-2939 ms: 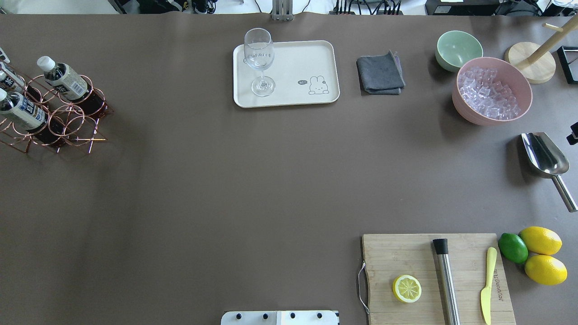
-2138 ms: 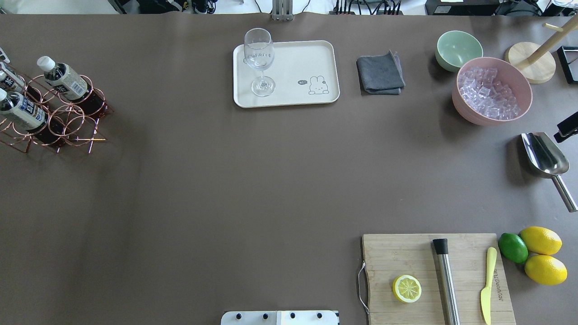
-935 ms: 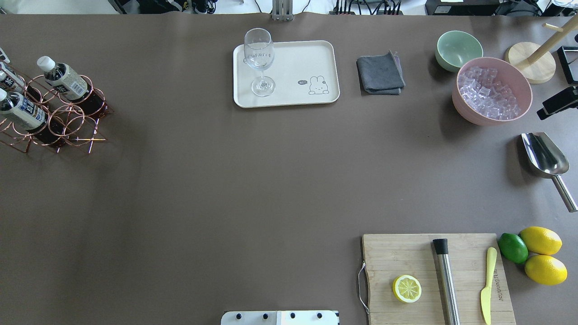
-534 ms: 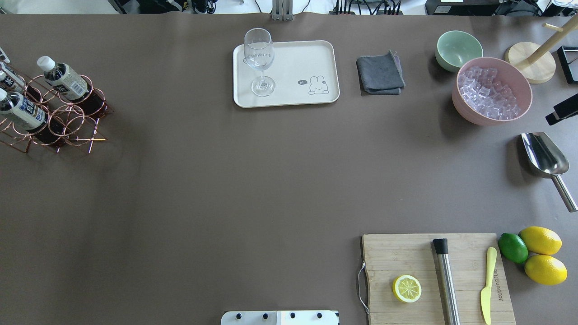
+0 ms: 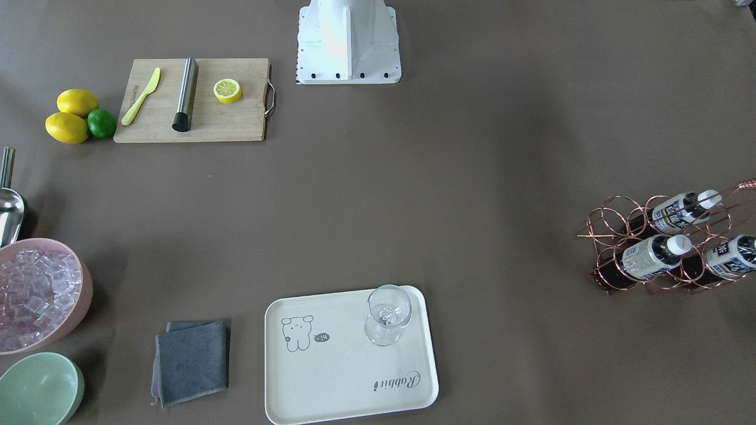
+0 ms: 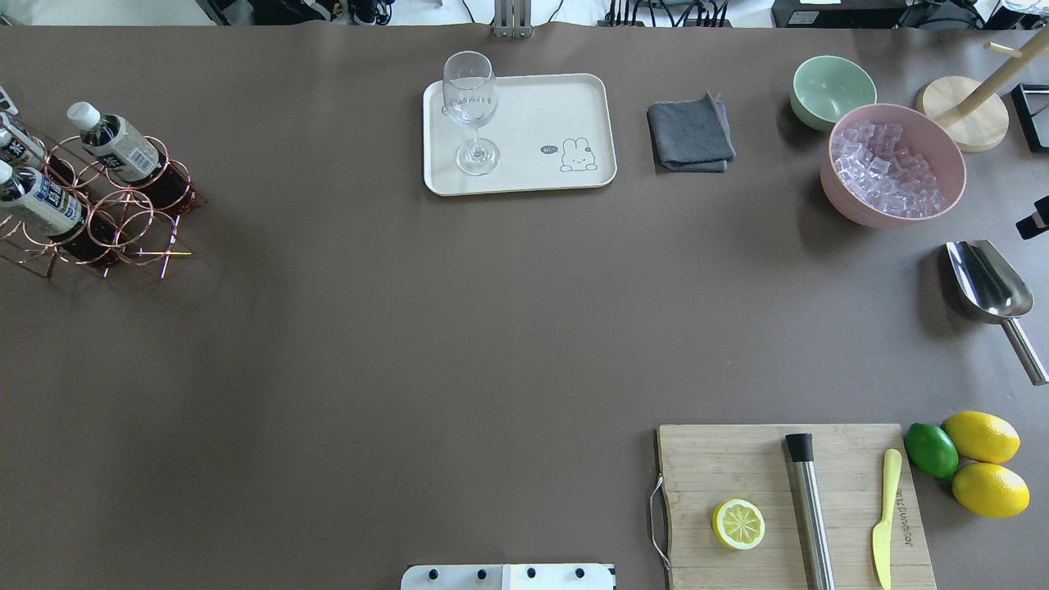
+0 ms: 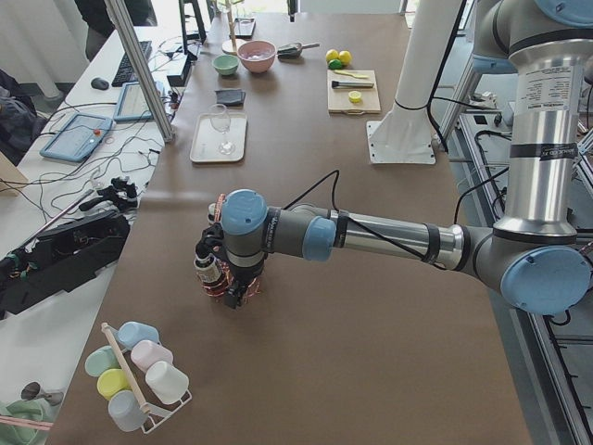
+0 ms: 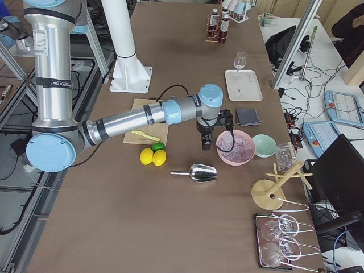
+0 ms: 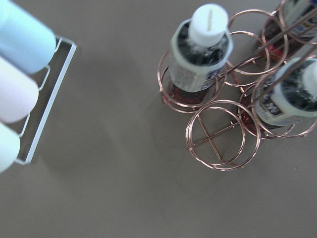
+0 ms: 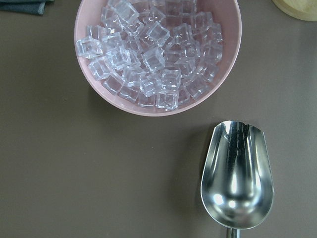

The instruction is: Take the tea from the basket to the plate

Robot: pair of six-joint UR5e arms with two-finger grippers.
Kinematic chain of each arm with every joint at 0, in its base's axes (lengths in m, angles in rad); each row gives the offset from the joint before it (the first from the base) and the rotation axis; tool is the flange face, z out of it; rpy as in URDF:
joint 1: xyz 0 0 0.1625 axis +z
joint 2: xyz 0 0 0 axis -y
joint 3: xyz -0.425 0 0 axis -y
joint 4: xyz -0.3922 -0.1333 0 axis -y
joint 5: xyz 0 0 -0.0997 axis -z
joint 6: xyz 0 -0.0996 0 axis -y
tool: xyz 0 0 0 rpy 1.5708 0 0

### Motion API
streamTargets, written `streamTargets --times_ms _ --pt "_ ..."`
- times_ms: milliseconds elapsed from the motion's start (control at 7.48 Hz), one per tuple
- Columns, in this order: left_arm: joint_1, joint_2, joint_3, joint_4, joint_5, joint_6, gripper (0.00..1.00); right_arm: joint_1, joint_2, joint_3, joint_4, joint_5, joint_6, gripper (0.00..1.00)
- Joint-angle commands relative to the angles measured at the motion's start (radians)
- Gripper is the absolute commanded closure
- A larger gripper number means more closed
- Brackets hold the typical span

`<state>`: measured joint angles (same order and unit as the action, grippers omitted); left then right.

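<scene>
Three tea bottles (image 6: 115,147) with white caps stand in the copper wire basket (image 6: 123,221) at the table's left end. They also show in the front view (image 5: 652,255) and close below in the left wrist view (image 9: 200,49). The cream plate (image 6: 541,106) lies at the far middle and carries a clear glass (image 6: 471,106). My left gripper (image 7: 232,292) hangs just above the basket (image 7: 222,278); I cannot tell if it is open. My right gripper (image 8: 207,143) hovers between the pink bowl and the scoop; its state is unclear.
A pink bowl (image 6: 828,176) of ice, a green bowl (image 6: 832,86), a steel scoop (image 6: 987,279) and a grey cloth (image 6: 691,133) lie at the right. A cutting board (image 6: 721,467) is front right. A rack of pastel cups (image 7: 139,375) stands beyond the basket.
The black tip of my right arm at the overhead view's right edge came in toward the pink bowl, then drew back to the edge. The bottles, basket and plate have not moved.
</scene>
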<state>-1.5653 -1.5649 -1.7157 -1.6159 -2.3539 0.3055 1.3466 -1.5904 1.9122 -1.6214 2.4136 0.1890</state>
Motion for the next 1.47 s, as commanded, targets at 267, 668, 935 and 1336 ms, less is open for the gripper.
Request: streamTargets --times_ms 267,668,935,1336 --pt "0.013 -0.164 -0.05 0.157 -0.004 0.782 0.02 0.026 -0.008 -0.01 0.0 -0.017 0.003 0.0" --pt "0.053 -0.242 -0.065 0.265 -0.028 0.873 0.02 0.049 -0.011 -0.025 0.0 -0.021 0.004 0.0" --pt "0.073 -0.244 -0.064 0.289 -0.061 0.873 0.02 0.051 -0.002 -0.033 0.001 -0.025 0.007 0.0" --pt "0.085 -0.345 0.007 0.359 -0.058 0.945 0.02 0.06 0.0 -0.024 0.0 -0.03 0.012 0.0"
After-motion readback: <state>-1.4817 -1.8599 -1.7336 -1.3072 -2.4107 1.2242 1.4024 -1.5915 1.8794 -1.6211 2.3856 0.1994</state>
